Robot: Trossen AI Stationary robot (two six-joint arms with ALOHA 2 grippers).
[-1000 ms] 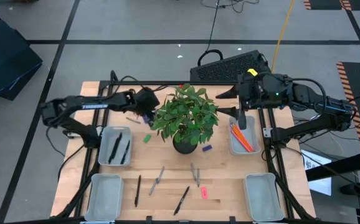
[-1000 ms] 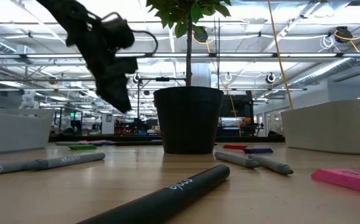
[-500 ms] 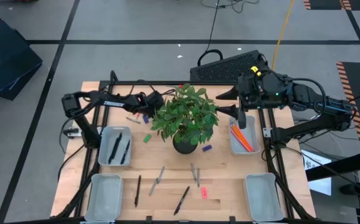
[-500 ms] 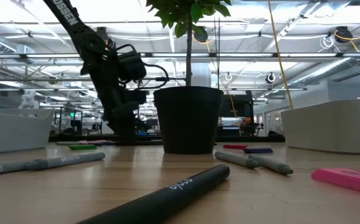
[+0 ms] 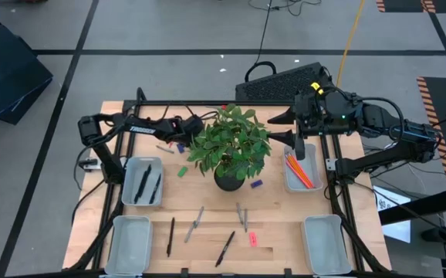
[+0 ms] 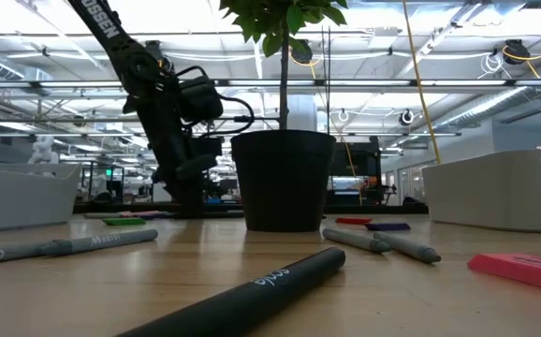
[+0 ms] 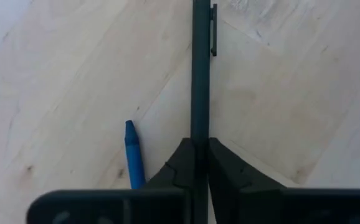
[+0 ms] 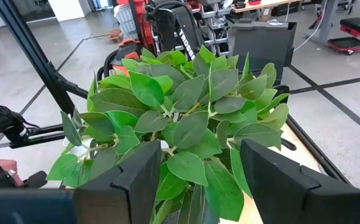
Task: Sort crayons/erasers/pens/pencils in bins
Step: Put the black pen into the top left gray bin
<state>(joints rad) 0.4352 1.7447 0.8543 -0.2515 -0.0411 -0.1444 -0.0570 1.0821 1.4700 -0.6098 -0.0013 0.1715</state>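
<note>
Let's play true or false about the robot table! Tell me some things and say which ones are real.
1. The left gripper is squeezing a dark pen. True.
2. A blue crayon lies on the wood beside that pen. True.
3. The plant stands in a corner of the table. False: it stands near the middle.
4. The bin with black pens in it is on the right arm's side. False: it is on the left arm's side.
5. The right gripper is holding a pencil. False: its fingers are open and empty, facing the plant's leaves.
</note>
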